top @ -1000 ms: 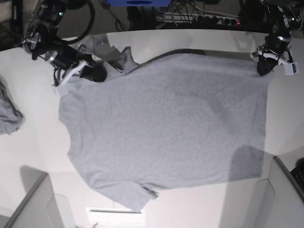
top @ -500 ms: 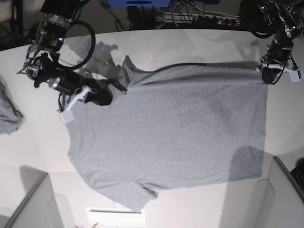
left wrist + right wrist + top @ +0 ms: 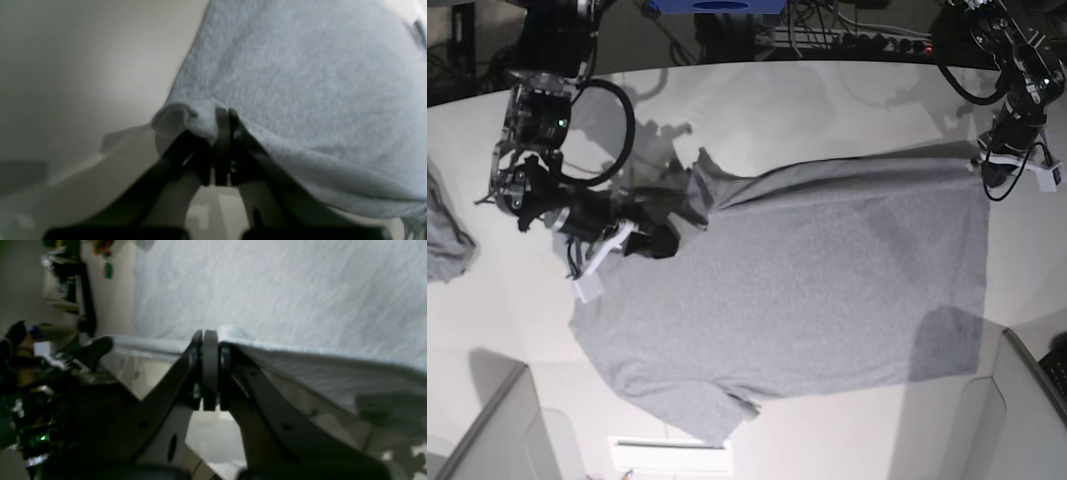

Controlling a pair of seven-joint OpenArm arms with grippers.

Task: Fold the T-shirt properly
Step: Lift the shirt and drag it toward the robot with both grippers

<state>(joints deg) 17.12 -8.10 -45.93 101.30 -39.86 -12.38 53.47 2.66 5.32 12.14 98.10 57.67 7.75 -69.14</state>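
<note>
Base view: T-shirt (image 3: 807, 280) spread plain side up across table (image 3: 517, 310), lower sleeve flat near the front edge, small grey cloth (image 3: 445, 240) well apart at the left edge of the view. Right gripper (image 3: 659, 240) clamped on the shoulder edge beside the collar, fabric bunched and lifted just ahead of the fingertips, a raised fold running from there toward the far edge. Left gripper (image 3: 997, 172) pinching the hem corner at the opposite end, cloth drawn taut between both grips along the far edge of the shirt.

Left wrist view: left gripper (image 3: 224, 115) fully closed, black fingers (image 3: 220, 140) pressed together with only a thin layer of shirt (image 3: 300, 83) caught between the tips; a small rolled lip of hem bulging just beside the fingers, rest of the fabric draping away beyond and to one side, bare table (image 3: 83, 66) on the other.

Right wrist view: right gripper (image 3: 209, 336) likewise clenched, fingers (image 3: 210, 373) meeting on a folded edge of shirt (image 3: 283, 290); edge stretched out level to either side of the tips, cloth rising behind them, table surface below.
</note>
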